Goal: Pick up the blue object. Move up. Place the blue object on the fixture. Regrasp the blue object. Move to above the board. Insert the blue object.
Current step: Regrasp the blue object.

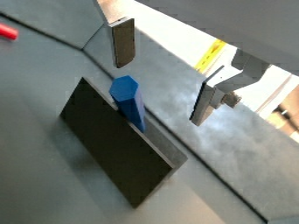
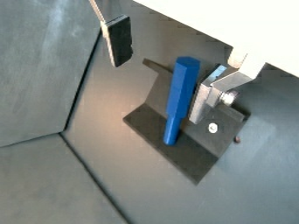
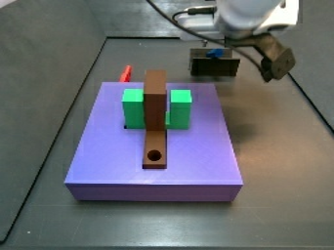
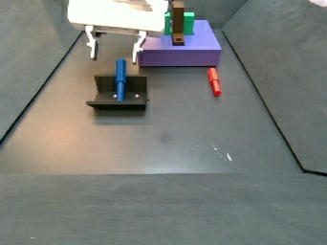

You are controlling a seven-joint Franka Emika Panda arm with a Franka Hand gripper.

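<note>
The blue object [image 4: 121,79] is a slim peg leaning upright against the back wall of the dark fixture [image 4: 119,100]. It shows whole in the second wrist view but only its top shows in the first, blue object [image 1: 128,102] [image 2: 177,101] on fixture [image 1: 114,149] [image 2: 198,149]. My gripper [image 4: 113,45] hangs open just above it. The silver fingers [image 1: 122,44] [image 2: 118,41] stand wide apart to either side of the peg's top and hold nothing. The lavender board [image 3: 183,156] lies apart from the fixture [image 3: 213,66], and my gripper [image 3: 224,37] is over the fixture.
Two green blocks [image 3: 135,107] and a long brown bar [image 3: 155,122] with a round hole sit on the board. A red peg [image 4: 215,81] [image 3: 127,73] lies on the floor beside the board. Dark walls ring the floor.
</note>
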